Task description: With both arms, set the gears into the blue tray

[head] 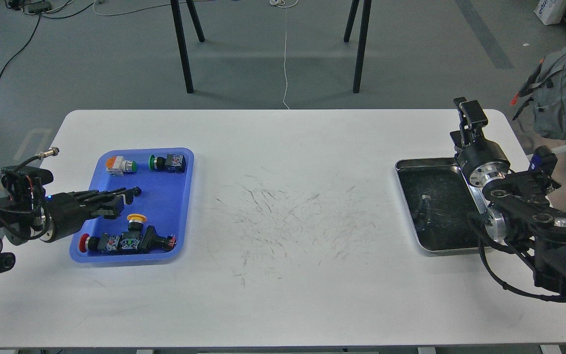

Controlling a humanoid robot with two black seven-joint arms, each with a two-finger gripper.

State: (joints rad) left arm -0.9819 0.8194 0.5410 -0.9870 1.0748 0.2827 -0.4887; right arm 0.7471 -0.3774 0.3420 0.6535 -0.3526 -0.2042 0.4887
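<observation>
Here we see our left hand (pixel 133 192) reaching in low over the blue tray (pixel 184 206), which sits on the left side of the white worktop (pixel 283 275). Its fingers look close together, with a small dark piece at their tips that may be a gear; we cannot tell whether they grip it. Push-button switches lie in the tray: two by the far rim (pixel 145 163) and a cluster by the near rim (pixel 128 238). Our right hand (pixel 467 110) stands raised at the far right edge of the silver tray (pixel 406 196); whether its fingers are apart or together we cannot tell.
</observation>
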